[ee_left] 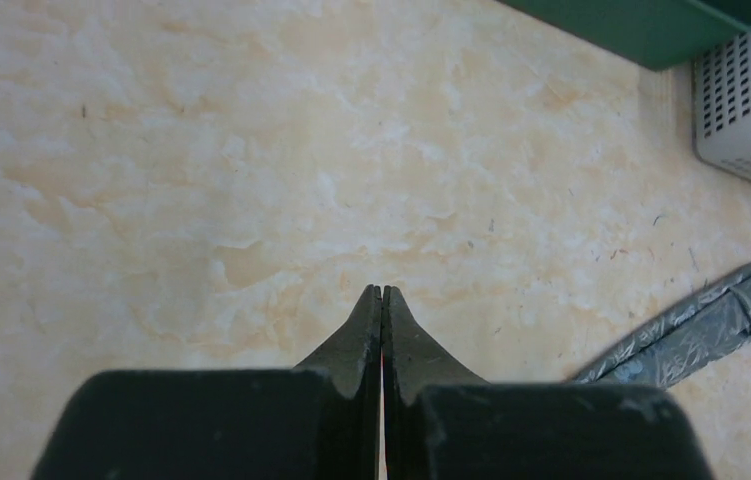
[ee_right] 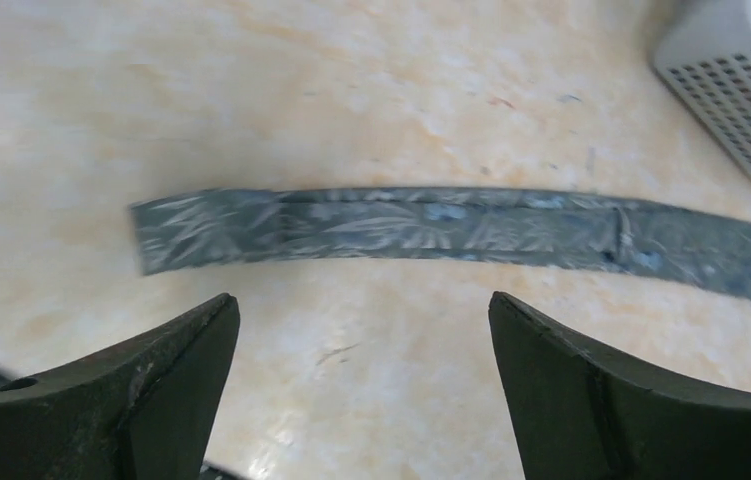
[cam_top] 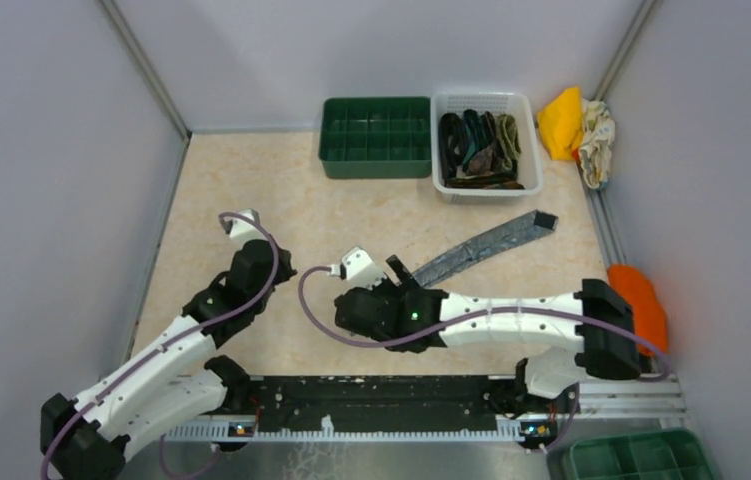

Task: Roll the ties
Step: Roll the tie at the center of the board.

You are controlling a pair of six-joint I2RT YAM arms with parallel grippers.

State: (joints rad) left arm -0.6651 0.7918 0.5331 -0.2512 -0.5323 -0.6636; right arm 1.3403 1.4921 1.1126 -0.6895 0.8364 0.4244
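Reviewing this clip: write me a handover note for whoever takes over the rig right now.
Left hand: shut, empty, over the table, left of the grey tie.
Right hand: open wide, well above the table, gripping nothing.
The grey tie lies flat and unrolled on the table, its far end near the white basket.
Other ties: heaped in that basket. The green tray beside it shows no tie.
Done: no rolled tie visible on the table.
Left: roll the grey tie, then those in the basket.
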